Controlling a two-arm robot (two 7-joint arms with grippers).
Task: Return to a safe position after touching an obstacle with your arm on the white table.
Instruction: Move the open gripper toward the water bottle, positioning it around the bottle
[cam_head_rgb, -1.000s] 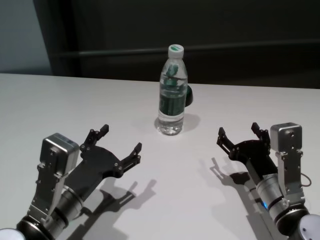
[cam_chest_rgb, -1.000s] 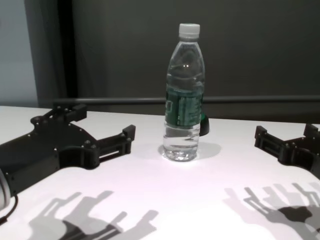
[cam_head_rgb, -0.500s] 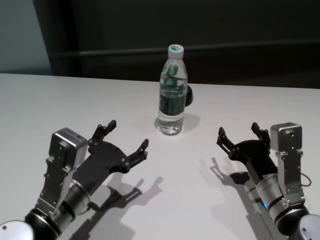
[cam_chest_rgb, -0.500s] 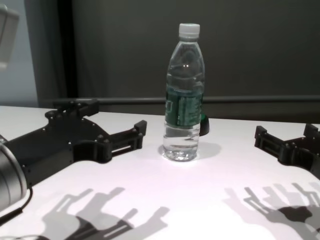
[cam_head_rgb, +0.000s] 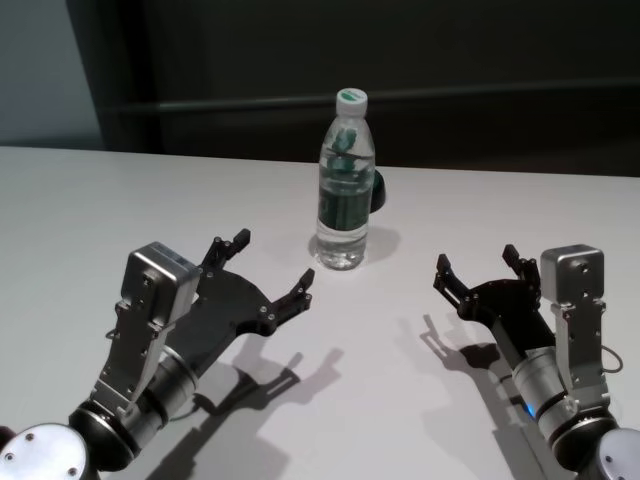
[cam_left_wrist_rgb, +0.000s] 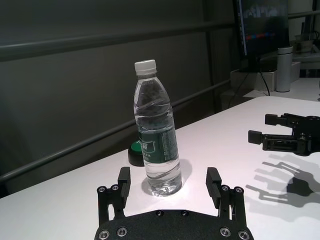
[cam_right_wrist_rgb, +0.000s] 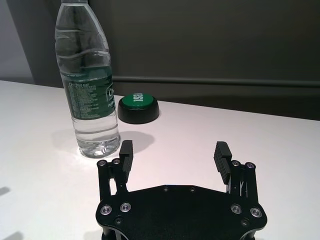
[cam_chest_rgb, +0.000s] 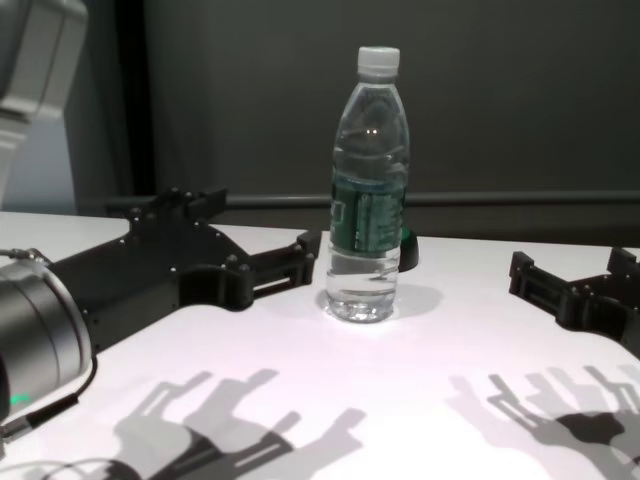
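The clear water bottle, with a white cap and dark green label, stands upright on the white table near its far edge. My left gripper is open and empty, low over the table just to the near left of the bottle. Its inner fingertip is close to the bottle's base, with a small gap showing. In the left wrist view the bottle stands just beyond the left gripper, between its fingertips. My right gripper is open and empty, lying low at the near right, well apart from the bottle.
A small dark round button with a green top sits on the table just behind and to the right of the bottle. A dark wall with a rail runs behind the table's far edge. Bare tabletop lies between the arms.
My left gripper has moved forward and to the right, closing in on the bottle's base. The bottle and the right arm have not moved.
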